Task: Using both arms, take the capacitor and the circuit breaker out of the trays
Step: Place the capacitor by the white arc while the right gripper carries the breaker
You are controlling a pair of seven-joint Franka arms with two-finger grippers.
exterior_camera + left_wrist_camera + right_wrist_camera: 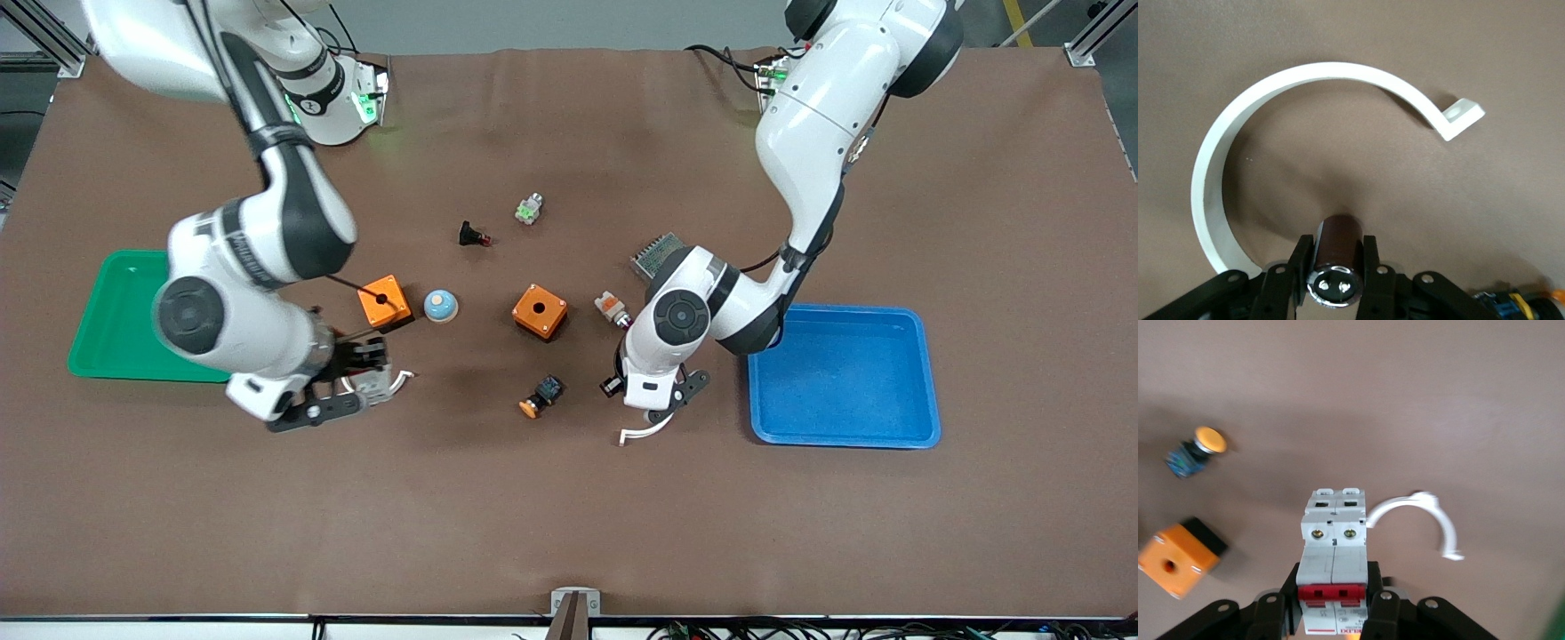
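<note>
The left gripper (1336, 275) pinches the capacitor (1337, 257) between its fingertips, its barrel pointing out ahead of the jaws, over bare table beside the blue tray (845, 378); a white clip (1225, 167) lies on the table below it. The right gripper (1333, 607) clamps the breaker (1335, 553), which stands out past the fingers, over the table near the green tray (116, 320) and a second clip (1421, 517).

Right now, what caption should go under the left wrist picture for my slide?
Left gripper shut on the capacitor, above the brown table, with a white curved clip lying below.
</note>
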